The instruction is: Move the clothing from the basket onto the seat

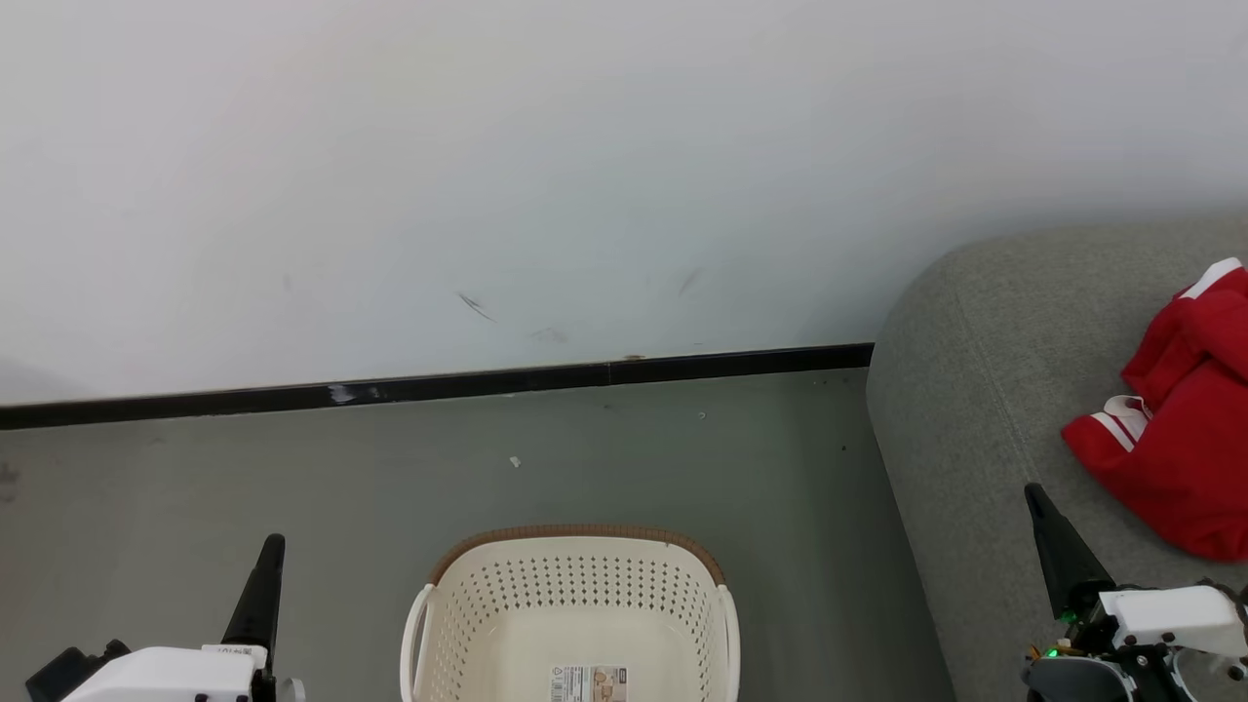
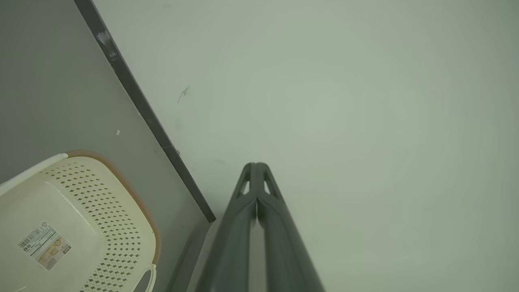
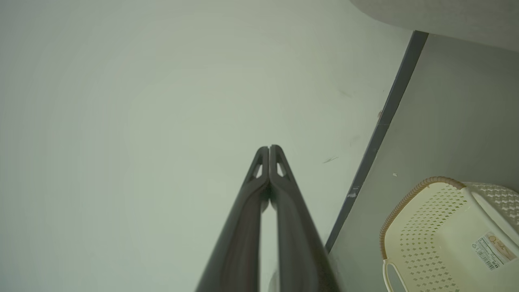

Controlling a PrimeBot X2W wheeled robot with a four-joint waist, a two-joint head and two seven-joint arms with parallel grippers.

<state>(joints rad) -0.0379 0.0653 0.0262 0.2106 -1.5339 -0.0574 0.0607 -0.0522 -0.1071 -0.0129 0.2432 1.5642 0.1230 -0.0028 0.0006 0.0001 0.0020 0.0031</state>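
The red clothing (image 1: 1185, 439) with white stripes lies bunched on the grey seat (image 1: 975, 409) at the right edge of the head view. On the floor at bottom centre stands the cream basket (image 1: 575, 604), holding nothing but a sticker on its inside bottom; it also appears as the basket (image 2: 81, 219) in the left wrist view and the basket (image 3: 450, 231) in the right wrist view. My left gripper (image 1: 273, 546) is shut and empty, left of the basket; its tips (image 2: 256, 166) point at the wall. My right gripper (image 1: 1033, 495) is shut and empty over the seat's front, short of the clothing; its tips (image 3: 269, 148) also face the wall.
A white wall (image 1: 585, 175) with a dark baseboard (image 1: 439, 385) runs behind the grey floor (image 1: 292, 468). The seat's rounded corner stands close to the basket's right side. A corner of the seat (image 3: 446, 16) shows at the top right of the right wrist view.
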